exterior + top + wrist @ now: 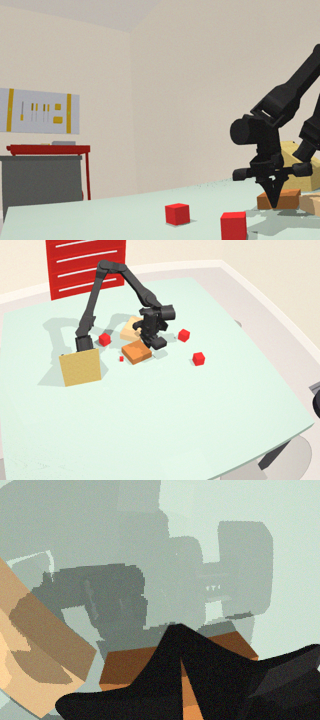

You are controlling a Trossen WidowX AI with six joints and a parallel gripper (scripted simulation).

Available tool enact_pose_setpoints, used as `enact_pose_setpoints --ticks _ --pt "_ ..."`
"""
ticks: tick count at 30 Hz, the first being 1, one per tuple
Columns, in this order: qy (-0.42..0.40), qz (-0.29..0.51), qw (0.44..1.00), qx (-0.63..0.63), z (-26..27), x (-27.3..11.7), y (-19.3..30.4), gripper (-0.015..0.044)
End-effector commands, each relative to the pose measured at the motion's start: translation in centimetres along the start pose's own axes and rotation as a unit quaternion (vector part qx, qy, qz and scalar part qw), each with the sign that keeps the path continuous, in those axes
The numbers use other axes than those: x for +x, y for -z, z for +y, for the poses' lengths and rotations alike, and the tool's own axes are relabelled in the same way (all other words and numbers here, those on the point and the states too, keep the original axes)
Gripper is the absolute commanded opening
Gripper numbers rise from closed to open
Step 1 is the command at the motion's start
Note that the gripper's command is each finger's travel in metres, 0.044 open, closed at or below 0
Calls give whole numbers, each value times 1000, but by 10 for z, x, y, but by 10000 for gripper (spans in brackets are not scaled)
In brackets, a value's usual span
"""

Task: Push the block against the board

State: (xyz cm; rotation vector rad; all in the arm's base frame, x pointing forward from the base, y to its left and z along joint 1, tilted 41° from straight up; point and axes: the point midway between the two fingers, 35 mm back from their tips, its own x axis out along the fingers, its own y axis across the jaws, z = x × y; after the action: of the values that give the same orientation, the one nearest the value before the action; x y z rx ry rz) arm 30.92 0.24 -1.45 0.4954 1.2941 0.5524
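Observation:
The square orange block (135,351) (290,200) (130,665) lies flat on the table. The pale tan board (126,336) (311,202) (50,630) lies flat behind it in the top view and to its left in the wrist view. The wrist view shows a narrow strip of table between the board's nearest corner and the block, and their sides stand at an angle to each other. My gripper (147,346) (274,206) (175,630) is shut and empty, pointing down, with its tips low at the block's side. Whether they touch it is hard to tell.
Red cubes stand left of the board (104,339) and to the gripper's right (184,335) (198,359). A tiny red cube (121,358) lies just left of the block. A yellow wooden panel (81,367) stands by the arm's base.

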Motion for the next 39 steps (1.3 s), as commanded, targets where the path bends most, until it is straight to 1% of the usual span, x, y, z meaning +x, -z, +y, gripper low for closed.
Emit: enact_pose_setpoints --ticks 1,14,39 --pt "-1 2 1000 -1 1 1 2 0" --pt "-1 2 1000 -1 0 1 -1 0" --pt "-1 2 1000 -1 0 1 -42 0"
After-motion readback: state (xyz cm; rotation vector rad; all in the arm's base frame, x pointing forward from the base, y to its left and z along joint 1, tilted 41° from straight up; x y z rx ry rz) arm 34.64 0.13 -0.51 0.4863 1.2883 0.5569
